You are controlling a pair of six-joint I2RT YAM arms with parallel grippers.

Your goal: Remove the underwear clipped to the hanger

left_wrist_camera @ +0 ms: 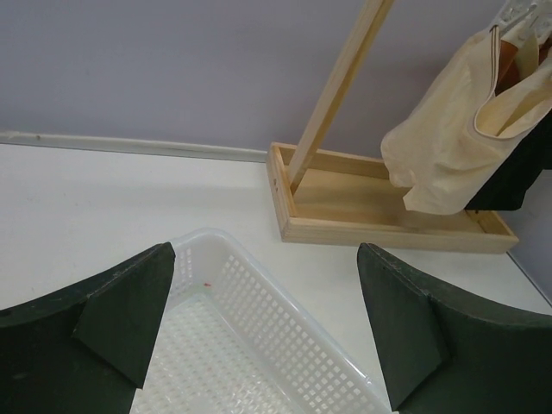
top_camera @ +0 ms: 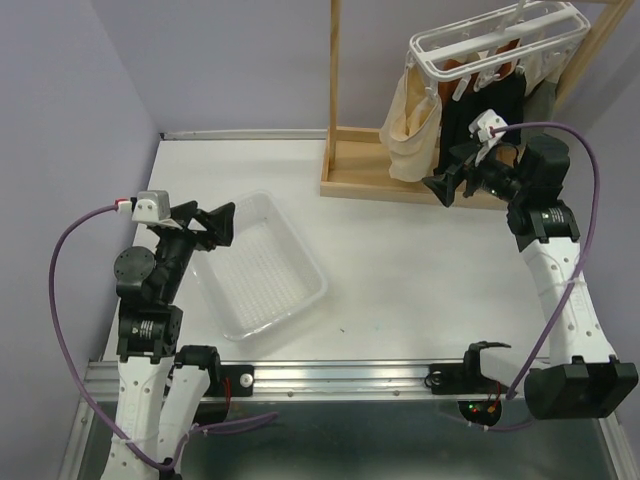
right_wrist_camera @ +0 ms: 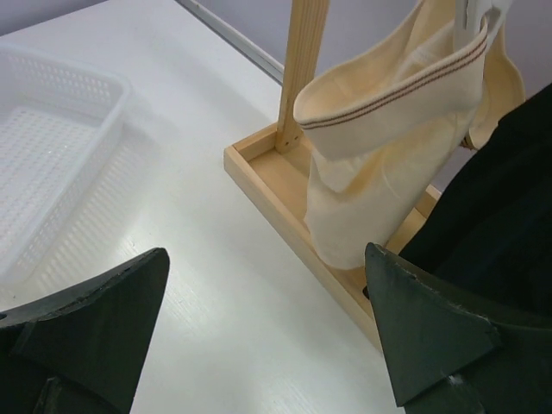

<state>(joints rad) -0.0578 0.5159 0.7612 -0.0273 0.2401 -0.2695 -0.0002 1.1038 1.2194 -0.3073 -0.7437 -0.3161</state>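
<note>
The white plastic hanger (top_camera: 500,35) hangs at the top right from the wooden stand. Clipped under it are a cream-beige garment (top_camera: 412,125), a black one (top_camera: 495,100), a grey one (top_camera: 541,98) and a rust-orange one (top_camera: 500,52). My right gripper (top_camera: 452,178) is open and empty just in front of the black garment, beside the cream one (right_wrist_camera: 388,155); the black cloth (right_wrist_camera: 492,216) fills the right of its view. My left gripper (top_camera: 212,225) is open and empty above the far-left end of the white basket (top_camera: 262,262).
The wooden stand's tray base (top_camera: 400,180) sits on the table at the back, with upright posts (top_camera: 335,60). The basket (left_wrist_camera: 259,345) holds nothing. A purple wall stands behind the table. A metal rail (top_camera: 340,378) runs along the near edge.
</note>
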